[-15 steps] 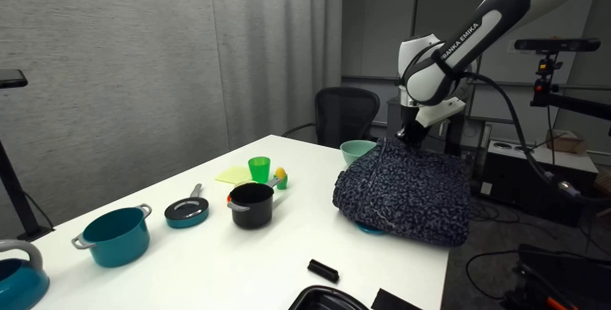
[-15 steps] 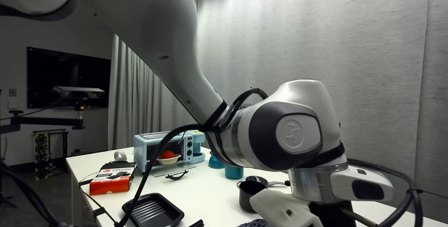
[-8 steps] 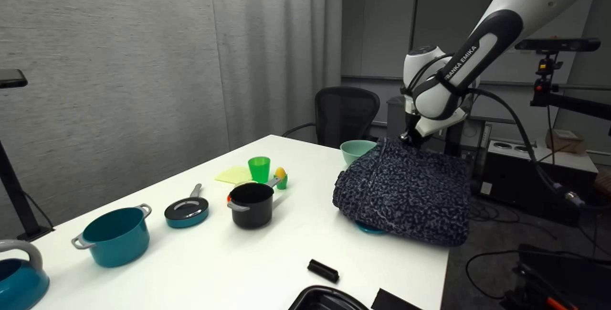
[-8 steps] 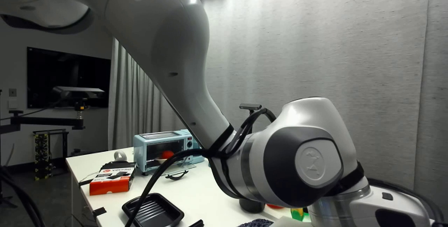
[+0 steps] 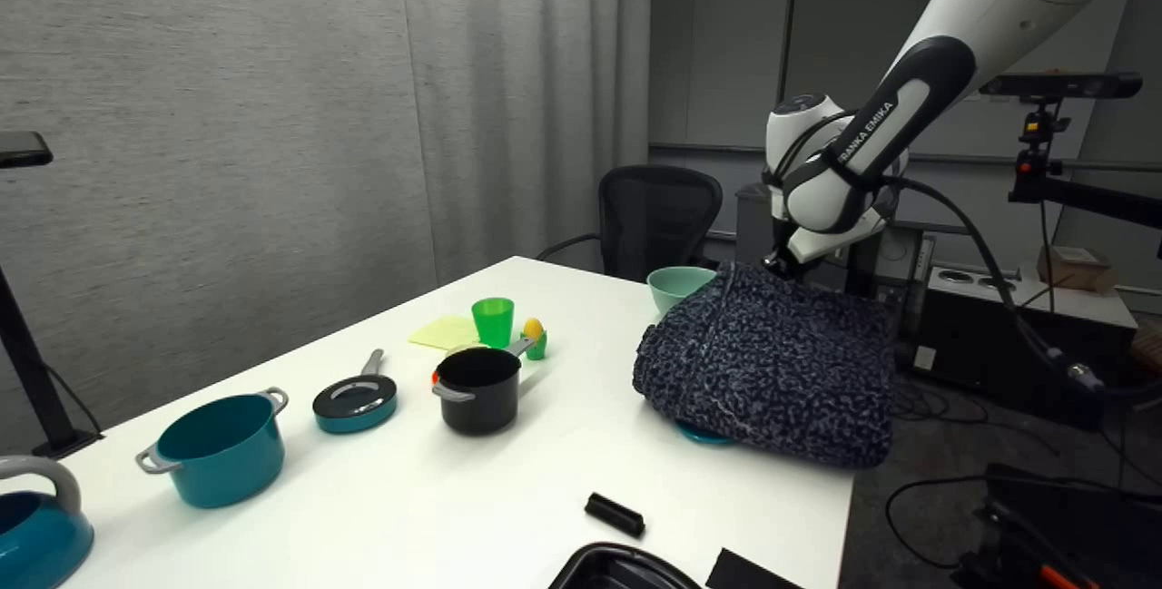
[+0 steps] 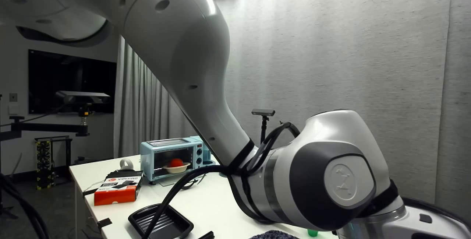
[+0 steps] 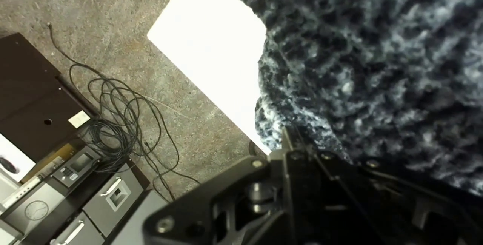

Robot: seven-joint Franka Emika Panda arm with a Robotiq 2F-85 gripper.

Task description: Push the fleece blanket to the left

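The fleece blanket, dark blue with light flecks, lies bunched at the right end of the white table (image 5: 545,498) in an exterior view (image 5: 767,362). Only a strip of the blanket shows at the bottom of an exterior view (image 6: 274,235). It fills the right of the wrist view (image 7: 369,67). My gripper (image 7: 298,135) is shut, fingertips together, against or just above the blanket's edge in the wrist view. No fabric shows between the fingers. In an exterior view the gripper (image 5: 782,262) is behind the blanket's far edge, its fingertips hidden.
A teal item (image 5: 704,434) shows under the blanket's near edge. A mint bowl (image 5: 679,286) stands beside it. A black pot (image 5: 481,398), green cup (image 5: 493,321), teal pot (image 5: 222,453) and black tray (image 6: 162,220) are on the table. The table edge lies close to the blanket.
My arm has moved behind the blanket, mostly in the first half second, and has shifted right and down in an exterior view. The blanket looks almost unchanged.
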